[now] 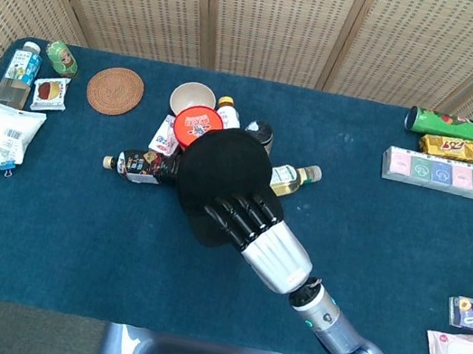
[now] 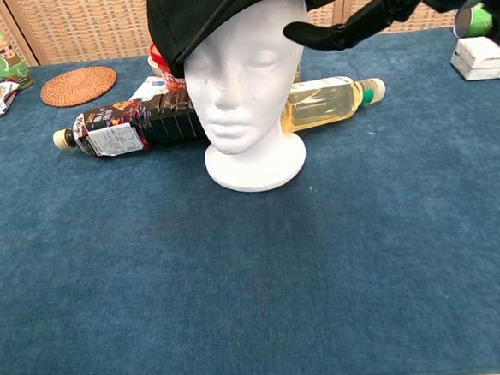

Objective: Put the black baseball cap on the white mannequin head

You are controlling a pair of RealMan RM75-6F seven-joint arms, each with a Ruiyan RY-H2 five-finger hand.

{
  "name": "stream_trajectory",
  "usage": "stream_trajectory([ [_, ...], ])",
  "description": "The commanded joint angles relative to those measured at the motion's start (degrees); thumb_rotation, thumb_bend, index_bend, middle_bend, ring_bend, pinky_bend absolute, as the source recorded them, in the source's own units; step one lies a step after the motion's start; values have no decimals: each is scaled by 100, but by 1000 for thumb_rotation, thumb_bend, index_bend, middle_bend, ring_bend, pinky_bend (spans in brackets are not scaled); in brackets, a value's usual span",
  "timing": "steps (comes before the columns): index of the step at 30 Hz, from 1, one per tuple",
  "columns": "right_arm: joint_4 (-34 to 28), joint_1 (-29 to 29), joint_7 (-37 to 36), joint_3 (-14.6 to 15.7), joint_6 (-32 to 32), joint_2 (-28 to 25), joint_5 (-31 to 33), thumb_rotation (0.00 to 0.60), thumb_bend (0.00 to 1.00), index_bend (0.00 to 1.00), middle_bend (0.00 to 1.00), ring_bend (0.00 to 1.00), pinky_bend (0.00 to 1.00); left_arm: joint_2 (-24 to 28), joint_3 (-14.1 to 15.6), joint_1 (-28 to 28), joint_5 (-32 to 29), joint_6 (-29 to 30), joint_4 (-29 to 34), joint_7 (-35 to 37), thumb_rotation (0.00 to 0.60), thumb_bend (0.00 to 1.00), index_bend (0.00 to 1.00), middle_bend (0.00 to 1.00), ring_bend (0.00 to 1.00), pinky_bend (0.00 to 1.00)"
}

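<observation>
The black baseball cap (image 2: 220, 9) sits on the white mannequin head (image 2: 241, 85), which stands near the middle of the table (image 1: 76, 204). In the chest view the cap rides crooked — its brim dips down over the mannequin's forehead toward 8 o'clock, while the side nearer the robot's right stands higher. From the head view the cap (image 1: 221, 177) covers the mannequin entirely.

The right hand (image 1: 243, 218) lies at about 5 o'clock from the cap's crown, fingers spread and laid over the cap's near edge. In the chest view its dark fingers (image 2: 342, 31) stretch out clear of the cloth with nothing between them, so I judge it has let go and holds nothing — though whether the fingertips brush the fabric, the head view does not settle. The left hand shows only its fingertips, at the left edge of the head view.

The cap looks light and soft in the crown, stiffer in the brim. It should give and fold under a pinch, so the brim edge or the firm front panel is the better hold for straightening it; the crown would only crumple. The foam-like head probably weighs little too, and a hard tug on the cap could tip it onto the dark bottle (image 2: 130, 125) at its 9 o'clock or the yellow bottle (image 2: 330, 100) at its 3 o'clock. A light downward press on the high side seems enough.
</observation>
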State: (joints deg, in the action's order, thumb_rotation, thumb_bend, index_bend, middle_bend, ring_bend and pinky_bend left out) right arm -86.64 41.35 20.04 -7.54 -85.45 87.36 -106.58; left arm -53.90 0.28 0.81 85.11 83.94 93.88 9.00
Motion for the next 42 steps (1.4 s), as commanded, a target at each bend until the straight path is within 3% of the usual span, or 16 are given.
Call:
stream_trajectory([
  [1,-46,-92,8,10,-61,-95,25,600,311,18,165,177,249,9,-4,8,-14,-17,15,-10,600,252,387,240,190,223],
  [12,-161,-774,-204,68,-390,-758,484,600,312,0,153,169,248,74,-33,43,-71,-70,125,-54,600,252,387,240,190,222],
  [19,-348,-1347,-445,177,-298,-1315,1237,600,312,16,176,216,271,128,-53,84,-160,-158,260,-187,600,252,387,240,190,223],
  [23,-391,-1710,-610,148,-373,-1512,1758,600,312,179,296,353,396,108,-65,91,-227,-190,281,-251,600,252,387,239,191,223],
  [25,-366,-1897,-687,113,-410,-1571,2043,600,313,377,452,508,536,69,-78,85,-264,-178,257,-300,600,252,388,240,190,223],
  [28,-392,-2083,-816,140,-321,-1645,2329,598,313,562,620,696,758,-5,-86,72,-261,-133,211,-342,600,253,387,240,191,223],
  [34,-404,-2433,-739,249,-306,-1680,2653,600,329,694,736,830,854,-337,-142,-20,-124,229,-42,-408,600,252,387,250,201,240],
  [42,-461,-2977,-715,400,-643,-1617,2765,600,331,712,755,843,862,-733,-28,-178,55,448,-343,-258,600,253,411,279,229,257],
])
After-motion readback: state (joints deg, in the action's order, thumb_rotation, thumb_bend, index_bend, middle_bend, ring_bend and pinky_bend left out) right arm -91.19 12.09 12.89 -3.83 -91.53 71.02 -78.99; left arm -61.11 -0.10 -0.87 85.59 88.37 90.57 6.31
